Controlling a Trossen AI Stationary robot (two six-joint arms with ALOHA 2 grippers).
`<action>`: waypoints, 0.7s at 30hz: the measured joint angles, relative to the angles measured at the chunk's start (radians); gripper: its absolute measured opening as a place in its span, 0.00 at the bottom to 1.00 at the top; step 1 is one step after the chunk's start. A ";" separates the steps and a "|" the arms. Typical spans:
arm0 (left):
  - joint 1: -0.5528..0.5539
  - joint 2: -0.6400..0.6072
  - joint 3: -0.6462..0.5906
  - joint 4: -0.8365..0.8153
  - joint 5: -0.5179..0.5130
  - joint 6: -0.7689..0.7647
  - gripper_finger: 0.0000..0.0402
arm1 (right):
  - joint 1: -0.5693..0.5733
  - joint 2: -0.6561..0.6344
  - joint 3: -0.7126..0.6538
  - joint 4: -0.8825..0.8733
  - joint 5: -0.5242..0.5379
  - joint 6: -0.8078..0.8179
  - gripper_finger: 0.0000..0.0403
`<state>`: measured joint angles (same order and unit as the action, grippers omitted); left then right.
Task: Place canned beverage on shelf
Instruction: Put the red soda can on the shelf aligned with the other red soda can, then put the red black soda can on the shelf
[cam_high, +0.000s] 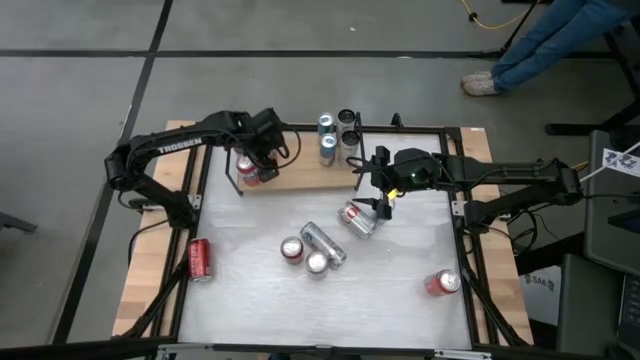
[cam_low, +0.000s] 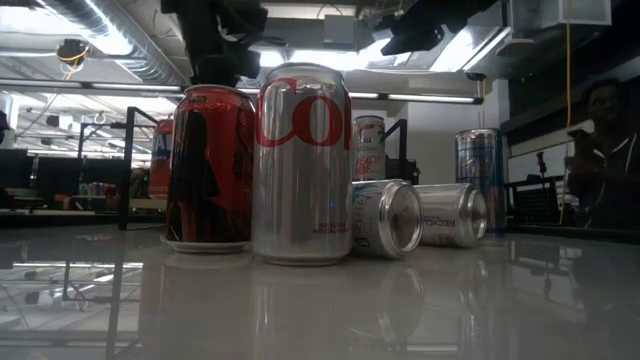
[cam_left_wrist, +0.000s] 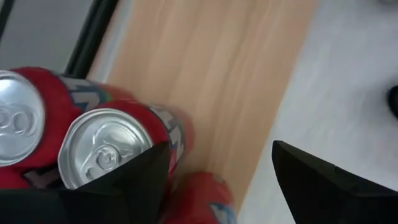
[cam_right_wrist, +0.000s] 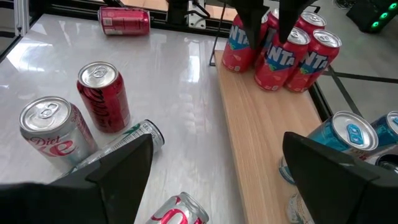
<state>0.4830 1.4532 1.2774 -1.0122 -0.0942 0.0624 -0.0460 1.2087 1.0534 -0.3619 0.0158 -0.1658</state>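
Observation:
The shelf is a light-brown board with black rails at the table's far side; it also shows in the right wrist view. Several red Fanta cans stand on its left end, and blue and silver cans on its right part. My left gripper is open among the Fanta cans; the board shows between its fingers. My right gripper is open and empty above the shelf's near edge, over a red-and-silver can lying on its side. My left gripper points down among the red Fanta cans at the shelf's left end. One finger stands right beside a can's top. I cannot tell whether it touches that can.
On the white tabletop a red Coke can and a Diet Coke can stand upright beside a slim silver can on its side. A red can lies at the left, and another stands upright at the right. A person's legs show beyond the table.

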 joint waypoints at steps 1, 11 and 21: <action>0.002 0.000 0.000 0.000 -0.008 0.000 0.68 | 0.000 0.000 0.000 0.000 0.000 0.000 0.87; 0.005 0.000 0.000 0.002 0.096 0.000 0.68 | 0.000 0.000 0.000 0.000 0.000 0.000 0.87; -0.052 0.000 0.000 0.068 0.195 -0.008 0.68 | 0.000 0.000 0.000 0.000 0.000 0.000 0.87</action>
<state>0.4313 1.4532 1.2774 -0.9443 0.1009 0.0540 -0.0460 1.2087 1.0534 -0.3622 0.0158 -0.1661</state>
